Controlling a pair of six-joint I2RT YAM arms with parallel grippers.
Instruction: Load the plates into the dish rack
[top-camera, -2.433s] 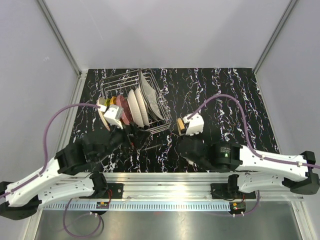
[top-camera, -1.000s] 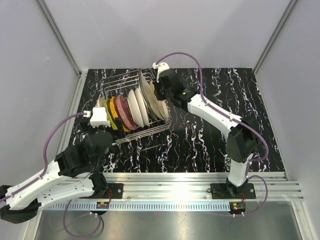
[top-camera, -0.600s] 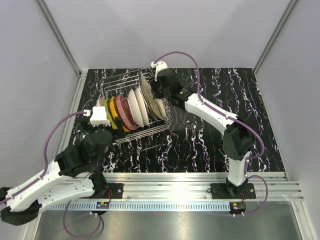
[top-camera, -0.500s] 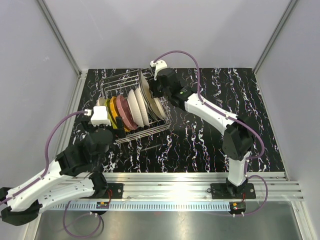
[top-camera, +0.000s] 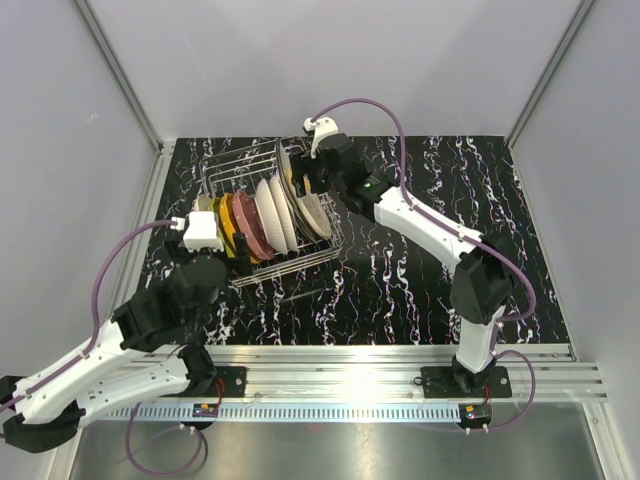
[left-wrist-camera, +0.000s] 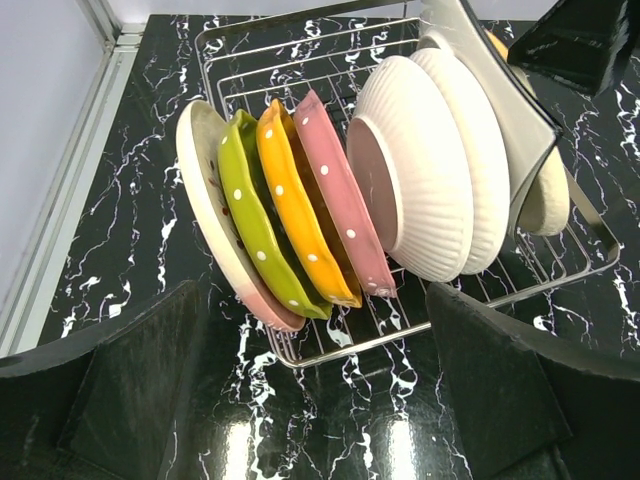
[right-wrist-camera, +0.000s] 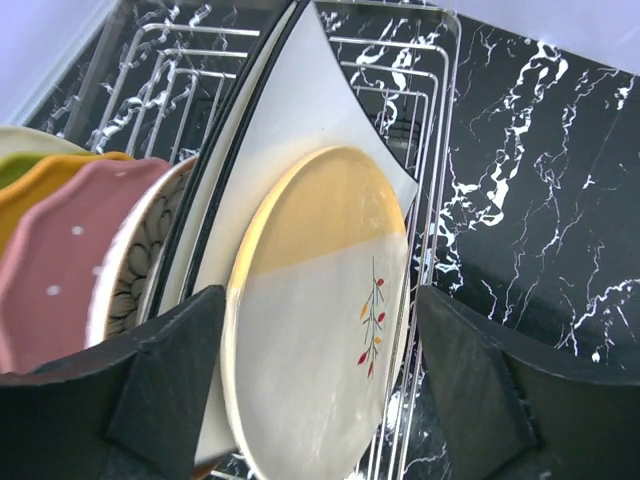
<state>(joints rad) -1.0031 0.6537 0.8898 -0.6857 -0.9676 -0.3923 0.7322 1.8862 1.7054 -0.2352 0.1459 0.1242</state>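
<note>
Plates (left-wrist-camera: 400, 190) stand on edge so the dish rack (top-camera: 235, 170) props them; my left tool (left-wrist-camera: 310, 330) and right tool (right-wrist-camera: 320, 300) are open, holding nothing.

At least eight plates (left-wrist-camera: 420, 190), one dish rack (top-camera: 235, 165).

Black marble-pattern tabletop (top-camera: 440, 250), white veins, glossy, pale metal edging along left side. Directly on it: silver wire dish rack (top-camera: 240, 160), standing in rear-left part, turned slightly askew to table's sides.
</note>
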